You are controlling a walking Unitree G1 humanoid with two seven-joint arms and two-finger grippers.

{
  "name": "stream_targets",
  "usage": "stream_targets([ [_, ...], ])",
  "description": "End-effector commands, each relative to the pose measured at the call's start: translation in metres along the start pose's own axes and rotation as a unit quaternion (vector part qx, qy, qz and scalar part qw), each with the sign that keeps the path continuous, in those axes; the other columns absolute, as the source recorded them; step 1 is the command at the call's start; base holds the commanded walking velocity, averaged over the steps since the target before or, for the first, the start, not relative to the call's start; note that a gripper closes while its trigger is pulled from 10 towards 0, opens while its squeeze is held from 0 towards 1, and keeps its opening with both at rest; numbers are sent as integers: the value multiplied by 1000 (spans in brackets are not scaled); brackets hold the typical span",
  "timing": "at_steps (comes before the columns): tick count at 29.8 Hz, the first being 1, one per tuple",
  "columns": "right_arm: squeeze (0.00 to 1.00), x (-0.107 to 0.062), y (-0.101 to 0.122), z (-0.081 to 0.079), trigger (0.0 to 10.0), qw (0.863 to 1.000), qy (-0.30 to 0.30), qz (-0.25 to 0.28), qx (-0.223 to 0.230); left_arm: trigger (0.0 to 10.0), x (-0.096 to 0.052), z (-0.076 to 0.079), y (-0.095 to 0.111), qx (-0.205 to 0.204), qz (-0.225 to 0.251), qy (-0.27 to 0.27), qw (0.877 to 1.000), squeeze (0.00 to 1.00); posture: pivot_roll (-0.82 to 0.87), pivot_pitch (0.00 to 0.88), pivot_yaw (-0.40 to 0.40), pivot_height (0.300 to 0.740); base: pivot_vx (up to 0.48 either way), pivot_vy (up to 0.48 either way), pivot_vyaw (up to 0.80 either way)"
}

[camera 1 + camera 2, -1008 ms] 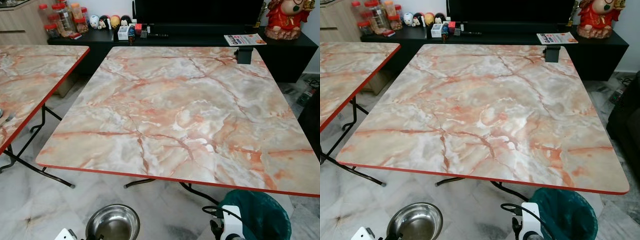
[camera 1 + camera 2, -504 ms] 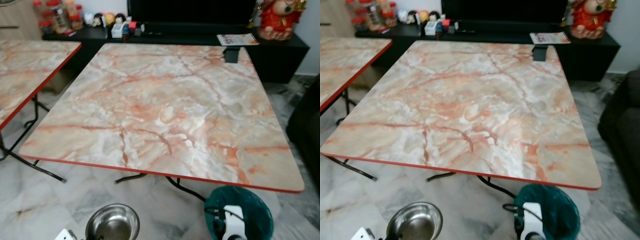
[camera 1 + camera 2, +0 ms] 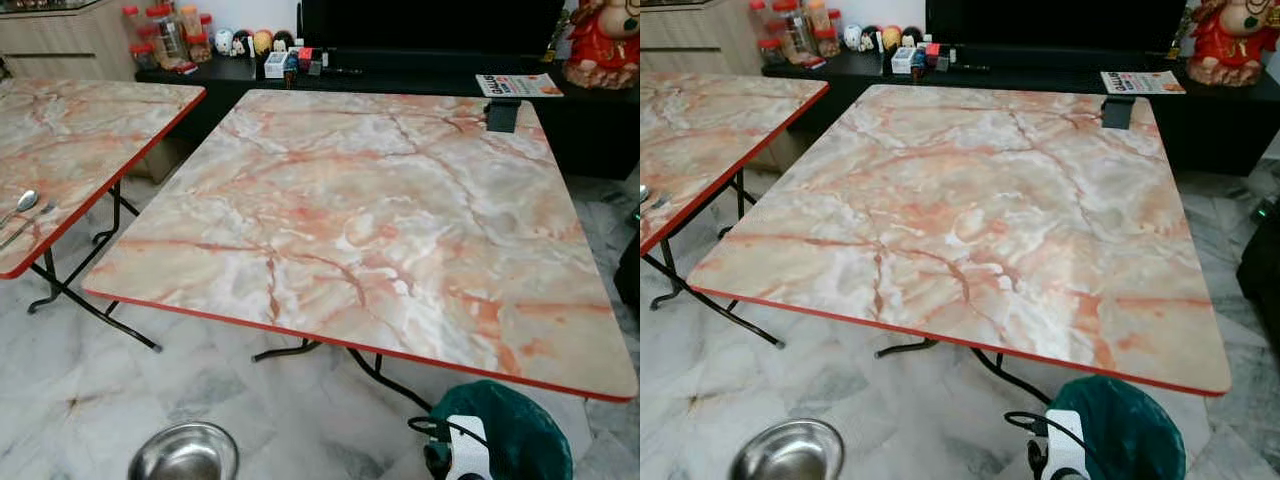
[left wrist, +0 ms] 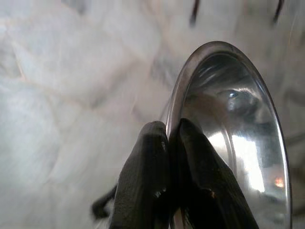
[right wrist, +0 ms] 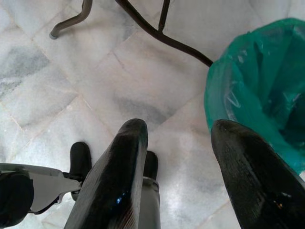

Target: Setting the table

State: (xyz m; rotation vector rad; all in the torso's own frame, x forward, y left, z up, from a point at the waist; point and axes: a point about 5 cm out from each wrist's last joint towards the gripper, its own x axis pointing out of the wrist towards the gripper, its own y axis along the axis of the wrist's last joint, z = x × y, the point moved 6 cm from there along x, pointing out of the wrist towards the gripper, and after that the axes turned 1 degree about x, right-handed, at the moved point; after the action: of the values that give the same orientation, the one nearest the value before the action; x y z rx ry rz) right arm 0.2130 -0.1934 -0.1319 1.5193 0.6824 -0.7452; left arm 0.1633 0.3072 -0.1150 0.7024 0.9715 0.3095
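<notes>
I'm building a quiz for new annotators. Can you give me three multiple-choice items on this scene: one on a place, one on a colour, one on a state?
1. Where does the spoon lie?
A. on the side table at the robot's left
B. in the steel bowl
C. on the floor

2. What colour is the bin liner?
A. red
B. white
C. green

3. What state is the left hand in?
A. open above the bowl
B. shut on the steel bowl's rim
C. resting on the big table

Answers: 1 A, it rests by that table's near edge. 2 C, the bag is teal green. 3 B, both fingers pinch the rim.
</notes>
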Motion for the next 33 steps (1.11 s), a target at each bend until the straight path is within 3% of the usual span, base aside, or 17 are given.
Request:
stream_targets([
  [1,0,0,0,2,10000,1000,2,-4,-12,10000,5,-3,35,-23,63,8,998,0,72,1,-2,740,0,0,0],
  [3,0,0,1,2,10000,1000,4,-5,-17,10000,6,4,54,-36,103,-6,994,0,85,0,-7,740,0,0,0],
  [4,0,1,3,2,10000,1000,4,-3,-18,10000,4,13,77,-47,149,-18,988,0,97,3,-12,740,0,0,0],
  [5,0,1,3,2,10000,1000,4,-3,-18,10000,4,13,77,-47,149,-18,988,0,97,3,-12,740,0,0,0],
  [6,0,1,6,1,10000,1000,5,-2,-19,10000,0,19,101,-60,194,-23,979,0,109,16,-20,740,0,0,0],
  [8,0,2,7,0,10000,1000,6,-1,-20,10000,-5,22,119,-68,227,-24,971,0,113,22,-19,740,0,0,0],
  [12,0,3,9,-2,10000,1000,8,0,-18,10000,-29,29,171,-88,321,-36,942,0,130,36,-25,740,0,0,0],
  [13,0,2,8,-3,10000,1000,10,-1,-17,10000,-41,39,192,-86,353,-55,930,0,141,44,-31,740,0,0,0],
  [17,0,2,6,-4,10000,1000,11,-4,-19,10000,-52,47,206,-91,373,-73,921,0,141,44,-31,740,0,0,0],
  [19,0,2,4,-5,10000,1000,13,-8,-20,10000,-76,106,246,-80,403,-179,894,0,161,53,-40,740,0,0,0],
  [20,0,2,3,-6,10000,1000,14,-9,-21,10000,-95,146,262,-80,403,-259,874,0,155,55,-36,740,0,0,0],
  [21,0,2,3,-6,10000,1000,14,-9,-21,10000,-95,146,262,-80,403,-259,874,0,155,55,-36,740,0,0,0],
  [22,0,2,4,-7,10000,1000,14,-9,-20,10000,-96,160,262,-69,394,-279,873,0,148,56,-32,740,0,0,0],
  [24,0,2,5,-5,10000,1000,8,-6,-10,10000,-106,215,251,-40,350,-350,868,0,130,54,-18,740,0,0,0],
  [29,0,2,5,-3,10000,1000,-2,-2,9,10000,-117,277,229,-36,289,-438,851,0,96,49,4,740,0,0,0],
  [30,0,2,4,-2,10000,1000,-6,-1,17,10000,-118,308,208,-9,246,-473,846,0,79,45,16,740,0,0,0],
  [33,0,1,2,-1,10000,1000,-12,-1,27,10000,-122,335,184,19,194,-505,841,0,62,43,26,740,0,0,0],
])
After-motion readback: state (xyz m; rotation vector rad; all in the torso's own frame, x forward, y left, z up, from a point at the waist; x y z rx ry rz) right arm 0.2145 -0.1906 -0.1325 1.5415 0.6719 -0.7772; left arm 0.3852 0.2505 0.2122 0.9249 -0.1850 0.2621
